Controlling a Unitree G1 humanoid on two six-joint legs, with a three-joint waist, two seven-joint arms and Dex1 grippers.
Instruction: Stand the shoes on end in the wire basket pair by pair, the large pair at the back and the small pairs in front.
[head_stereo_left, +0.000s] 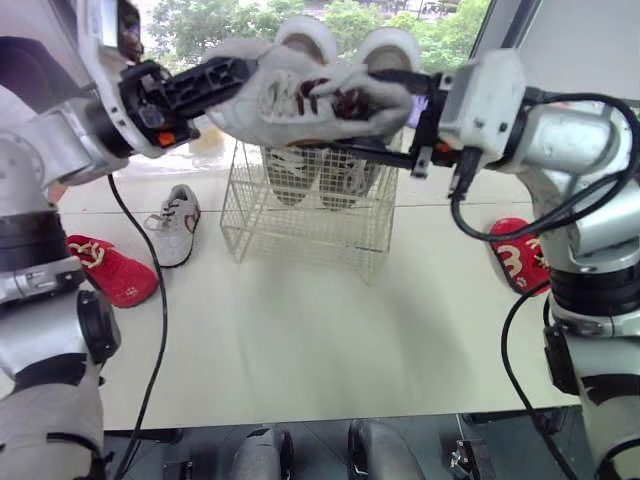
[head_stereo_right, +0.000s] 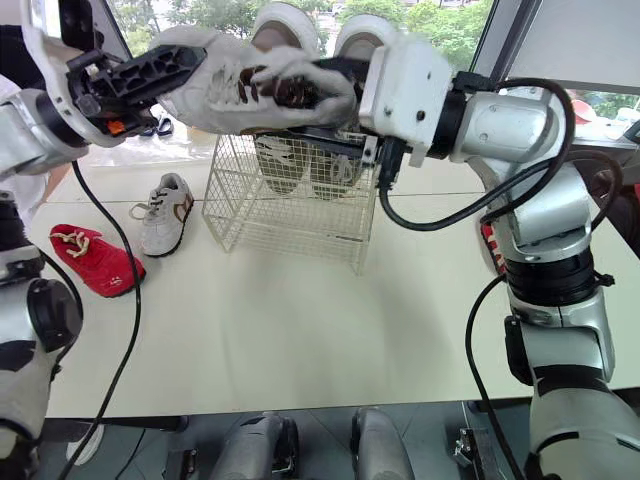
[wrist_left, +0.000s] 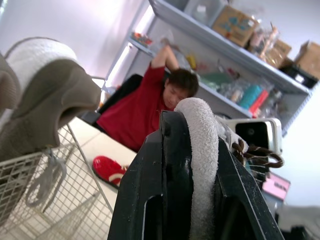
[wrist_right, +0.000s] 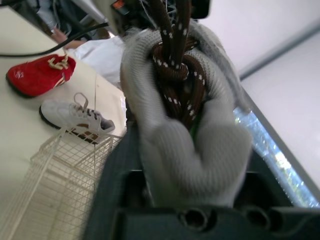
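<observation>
A grey shoe with brown laces (head_stereo_left: 300, 95) hangs in the air above the wire basket (head_stereo_left: 300, 225), held from both ends. My left gripper (head_stereo_left: 232, 76) is shut on its left end, the grey fabric pinched between the black fingers (wrist_left: 165, 180). My right gripper (head_stereo_left: 372, 110) is shut on its right end, around the laced part (wrist_right: 180, 75). Two large grey shoes (head_stereo_left: 310, 170) stand on end inside the basket, soles toward the back. A small white shoe (head_stereo_left: 175, 225) and a red shoe (head_stereo_left: 110, 270) lie on the table left of the basket. Another red shoe (head_stereo_left: 520, 255) lies on the right.
The pale table (head_stereo_left: 320, 340) is bare in front of the basket up to its near edge. A person in a red shirt (wrist_left: 145, 105) sits to the right of the table by storage shelves (wrist_left: 235, 45). Cables hang from both arms over the table.
</observation>
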